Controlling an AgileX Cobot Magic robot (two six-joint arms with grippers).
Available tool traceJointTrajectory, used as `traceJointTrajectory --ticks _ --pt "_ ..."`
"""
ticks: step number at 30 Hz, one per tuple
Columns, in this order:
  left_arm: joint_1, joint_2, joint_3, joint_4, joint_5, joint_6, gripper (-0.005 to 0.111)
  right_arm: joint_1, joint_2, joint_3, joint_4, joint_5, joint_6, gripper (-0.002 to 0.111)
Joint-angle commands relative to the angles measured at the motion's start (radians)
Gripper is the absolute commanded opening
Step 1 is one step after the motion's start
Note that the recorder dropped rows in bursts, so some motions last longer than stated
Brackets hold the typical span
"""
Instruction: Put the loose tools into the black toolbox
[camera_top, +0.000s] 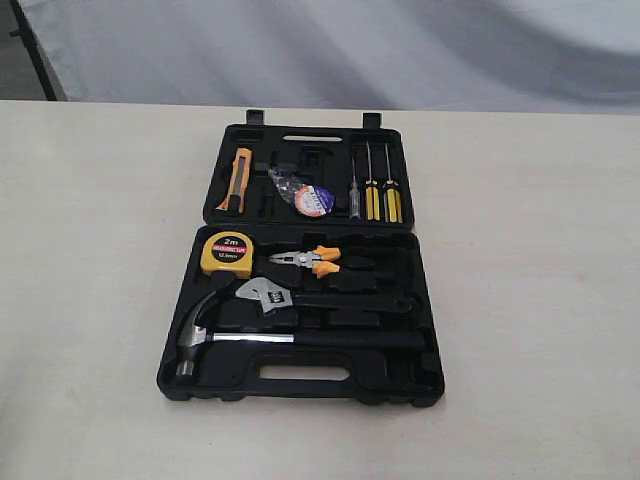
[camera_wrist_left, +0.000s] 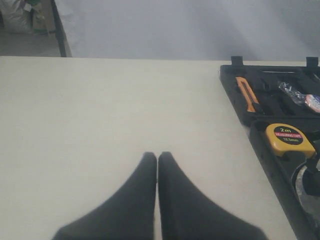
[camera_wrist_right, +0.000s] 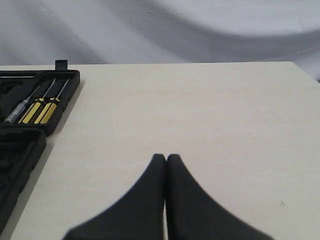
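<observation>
Exterior view: hammer (camera_top: 250, 338) and wrench (camera_top: 270, 296) lie in the near half of the toolbox (camera_top: 400, 385), tape roll (camera_top: 312, 200) in the far half. Both the left tool (camera_wrist_left: 157, 157) and right tool (camera_wrist_right: 166, 159) are pressed together, over the table (camera_top: 100, 300) on either side.

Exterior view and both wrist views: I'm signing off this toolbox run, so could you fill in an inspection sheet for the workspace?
Surface: pale table, no marks seen.
Job's things: black toolbox lies open; claw hammer and adjustable wrench lie in the half with the slot handle, tape roll in the other half.
Clutter: nothing loose seen on the table; tape measure and pliers sit beside the wrench, utility knife and three screwdrivers beside the tape roll.
Grippers: left gripper shut, empty, over the table left of the toolbox; right gripper shut, empty, right of it.
Cables: nothing seen.
Surroundings: grey cloth backdrop; dark post behind the table.
</observation>
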Motion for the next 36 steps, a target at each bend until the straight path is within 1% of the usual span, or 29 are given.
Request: traceJointTrajectory --ticks 1,36 --pt "0.003 -0.008 0.009 -0.014 -0.017 -0.010 0.001 -0.005 -0.024 0.003 -0.012 0.017 0.002 -0.001" --pt "0.003 -0.008 0.009 -0.014 -0.017 -0.010 0.001 -0.005 -0.030 0.003 -0.012 0.011 0.002 -0.001"
